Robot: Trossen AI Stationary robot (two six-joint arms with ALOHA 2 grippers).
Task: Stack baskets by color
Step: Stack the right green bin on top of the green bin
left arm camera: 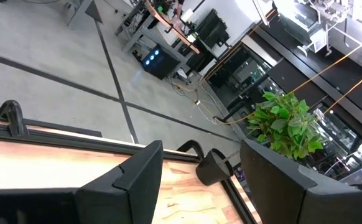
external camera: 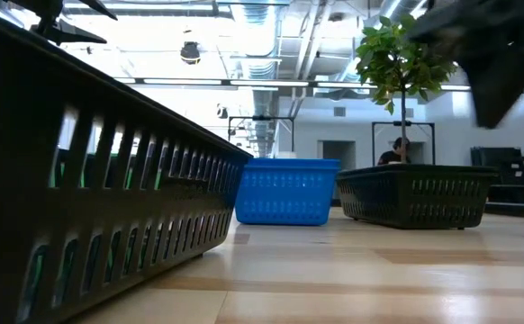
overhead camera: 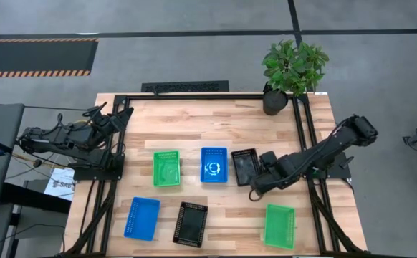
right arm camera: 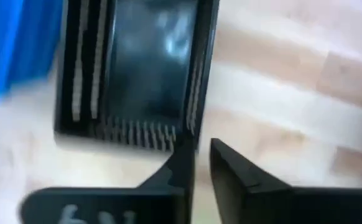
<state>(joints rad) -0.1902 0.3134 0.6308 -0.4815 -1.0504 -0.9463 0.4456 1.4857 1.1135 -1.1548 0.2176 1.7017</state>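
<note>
Now reaching with right hand (right arm camera: 196, 168), fingers nearly together in the air above and beside corner of black perforated plastic basket (overhead camera: 245, 166) at tabletop (overhead camera: 316, 215) centre, three o'clock of blue mesh basket (overhead camera: 213, 164); probably heading past it to green basket at front right. Parked at nine o'clock, left hand (left arm camera: 199, 180), fingers apart, empty.

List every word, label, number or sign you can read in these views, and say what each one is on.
No text can be read with certainty.
White sheet under the left arm's base: dark print, too small to read.
Right gripper's body, in the right wrist view: pale marks, too blurred to read.
Black basket, blue basket, potted plant: no lettering visible.
</note>
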